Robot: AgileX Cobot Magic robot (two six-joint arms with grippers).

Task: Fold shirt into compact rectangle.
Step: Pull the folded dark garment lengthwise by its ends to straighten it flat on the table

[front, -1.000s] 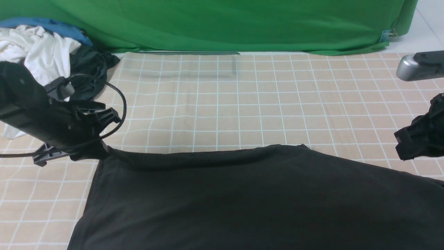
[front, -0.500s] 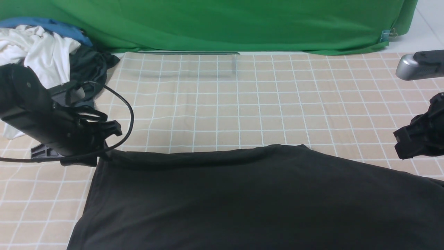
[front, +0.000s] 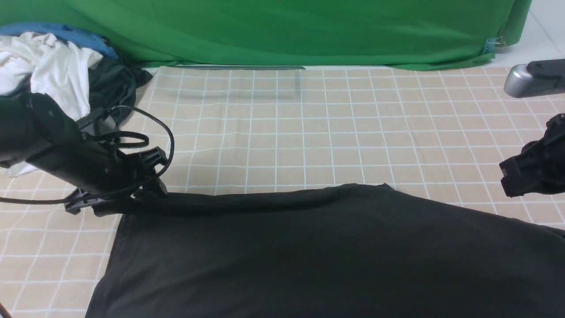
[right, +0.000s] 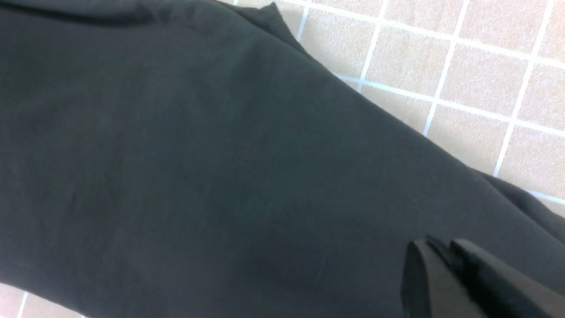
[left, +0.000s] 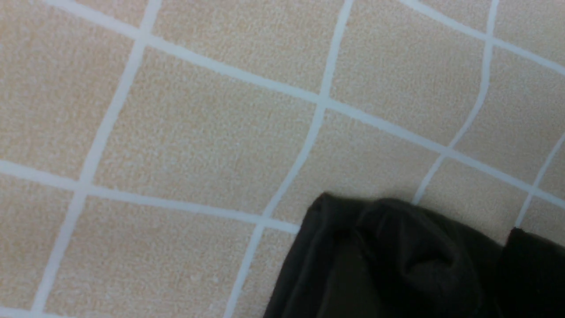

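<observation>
- The shirt (front: pixel 309 247) lies spread flat and black across the near half of the desk (front: pixel 287 132). It runs out of sight past the near edge and toward the right edge.
- Its far hem crosses the desk from left to right, with a small peak (front: pixel 388 186) right of the middle.
- The left end effector (front: pixel 141 190) sits low at the shirt's far left corner, with its jaws spread. In the left wrist view that corner (left: pixel 388 256) lies bunched and loose on the checked cover, unclamped, with one finger (left: pixel 538 274) just beside it.
- The right end effector (front: pixel 505 181) hangs near the right edge of the desk. Its fingers (right: pixel 423 274) are pressed together with nothing between them, above the cloth.
- A pile of white, blue and dark clothes (front: pixel 53 66) lies at the far left corner.
- A green cloth (front: pixel 287 31) hangs along the far edge.
</observation>
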